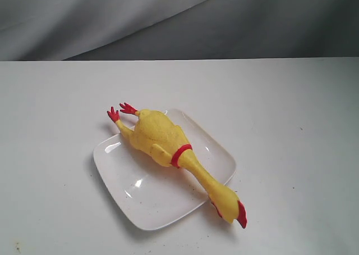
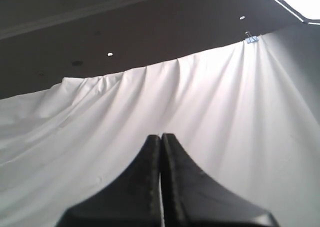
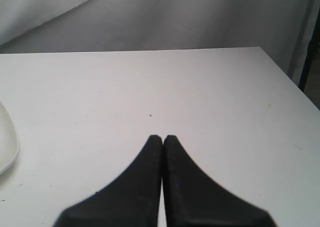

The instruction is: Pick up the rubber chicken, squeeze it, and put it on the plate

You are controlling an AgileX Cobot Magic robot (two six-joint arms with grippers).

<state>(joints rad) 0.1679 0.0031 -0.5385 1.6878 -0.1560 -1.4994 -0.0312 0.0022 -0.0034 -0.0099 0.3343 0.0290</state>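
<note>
**Though Set on the Plate, the Chicken Overhangs Both Ways**

Although the chicken (image 1: 160, 138) is seen lying on the plate (image 1: 146, 201) at the middle of the exterior view, it is not wholly within the rim. Its plump body and red collar are carried by the plate, while the head (image 1: 230, 205) hangs past the lower-right edge and appears to rest on the counter (image 1: 291, 109). The red feet (image 1: 120, 113) reach out over the upper-left edge.

Neither claw is shown in the exterior view. The left claw (image 2: 160, 137) is pressed together with nothing between its fingers and is pointed up at a white curtain (image 2: 200, 102). The right claw (image 3: 162, 138) is likewise closed and empty, held over bare counter, with only a sliver of the plate's rim at the left edge of its view.

The placing is judged to be done, or all but done, and parking the arms is taken to be the step in hand. It is done well if both claws are held well apart from the plate, so that the overhanging head is not brushed and the toy is not dragged off. Should a neater result be wanted, the body could be gripped and turned along a diagonal of the plate; whether the whole length would then fit cannot be told.
</note>
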